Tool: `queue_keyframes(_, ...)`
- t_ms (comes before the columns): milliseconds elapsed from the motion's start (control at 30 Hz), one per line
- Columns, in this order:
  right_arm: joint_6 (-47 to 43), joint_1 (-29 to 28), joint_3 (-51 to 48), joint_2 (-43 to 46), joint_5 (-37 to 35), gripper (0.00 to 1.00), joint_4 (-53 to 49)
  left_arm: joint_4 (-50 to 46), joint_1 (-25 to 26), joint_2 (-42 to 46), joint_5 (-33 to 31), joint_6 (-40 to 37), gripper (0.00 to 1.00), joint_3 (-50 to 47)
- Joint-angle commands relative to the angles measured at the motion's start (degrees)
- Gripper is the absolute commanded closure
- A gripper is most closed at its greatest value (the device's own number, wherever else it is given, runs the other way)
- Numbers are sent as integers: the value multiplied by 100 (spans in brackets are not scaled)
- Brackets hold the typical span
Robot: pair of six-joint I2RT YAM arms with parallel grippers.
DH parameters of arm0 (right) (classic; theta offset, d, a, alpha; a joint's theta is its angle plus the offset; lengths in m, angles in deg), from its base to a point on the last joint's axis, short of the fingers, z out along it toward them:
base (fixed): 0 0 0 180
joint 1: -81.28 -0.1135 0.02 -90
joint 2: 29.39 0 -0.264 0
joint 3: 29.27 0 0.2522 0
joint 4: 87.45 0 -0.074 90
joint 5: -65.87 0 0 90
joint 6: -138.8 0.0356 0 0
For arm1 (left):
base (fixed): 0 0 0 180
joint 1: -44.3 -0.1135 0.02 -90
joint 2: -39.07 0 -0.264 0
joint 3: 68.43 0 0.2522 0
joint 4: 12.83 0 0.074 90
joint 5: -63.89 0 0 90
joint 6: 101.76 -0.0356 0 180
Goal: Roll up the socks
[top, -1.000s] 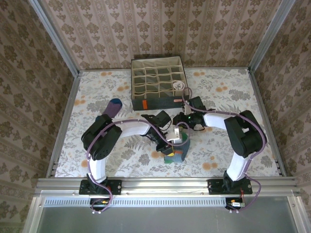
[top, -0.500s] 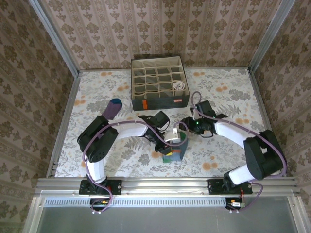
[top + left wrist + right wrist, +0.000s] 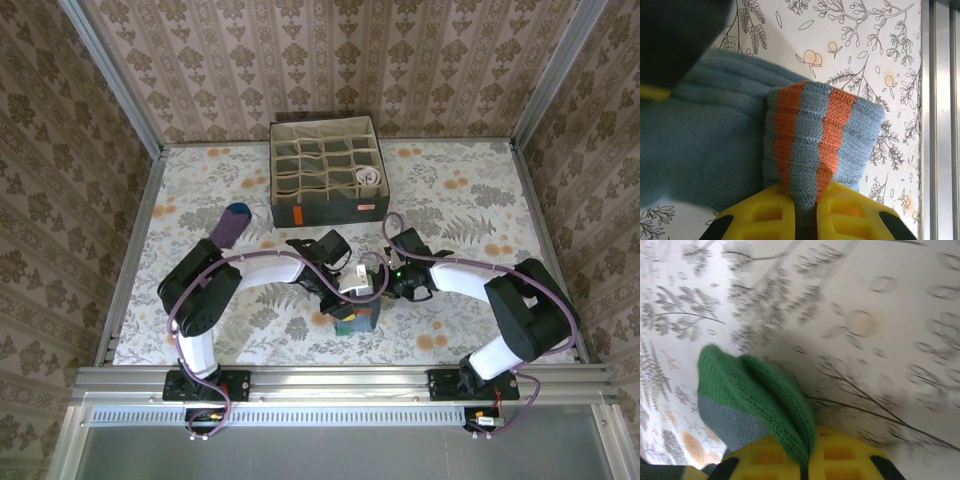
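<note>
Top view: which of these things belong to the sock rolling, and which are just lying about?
Job in hand:
- striped sock, pinched at the cuff by the left gripper and at the green toe by the right gripper
- purple sock
- white sock, sitting in a compartment

Lying about:
- grey compartment box
- floral tablecloth

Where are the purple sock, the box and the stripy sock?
purple sock (image 3: 229,228), top view, its middle.
box (image 3: 330,211), top view, its front wall.
striped sock (image 3: 812,135), left wrist view, its orange-striped cuff.

left arm, right arm: white links, black joints (purple cables looped alongside) | tool fingers: yellow, windowed
</note>
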Motion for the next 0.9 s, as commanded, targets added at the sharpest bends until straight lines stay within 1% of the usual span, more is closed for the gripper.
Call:
queue_keyframes(0,-435,52,546,-305,-131,100,64,-336,59,12,163,-326,100,214)
queue_keyframes(67,-593,139,809,-513,-130,100,25,-484,47,-77,434,-452,100,315)
queue_keyframes(233,-545,344,1093,-975,-52,100,455,-824,-43,-389,708,-703,100,552)
queue_keyframes(400,-374,358,1144,-1420,311,100,915,-941,-421,-971,907,-688,100,701)
queue_keyframes(467,-247,358,1050,-1469,404,98,1049,-838,-595,-1063,1061,-657,100,716)
queue_keyframes(500,-192,358,976,-1446,428,95,1113,-786,-667,-1081,1083,-624,100,719)
queue_keyframes(600,-146,357,833,-1232,374,91,1118,-994,-779,-1266,1079,-675,100,908)
queue_keyframes(633,-137,356,799,-1153,352,88,1104,-1103,-795,-1337,1064,-696,100,964)
queue_keyframes(667,-109,358,763,-1066,335,83,1093,-1179,-816,-1396,1022,-699,100,997)
queue_keyframes(700,-70,358,733,-968,330,74,1090,-1205,-835,-1428,1002,-698,100,990)
queue_keyframes(800,58,357,654,-703,356,56,1059,-1118,-898,-1428,967,-627,100,924)
queue_keyframes(867,117,358,616,-526,331,51,978,-1157,-920,-1469,909,-600,100,958)
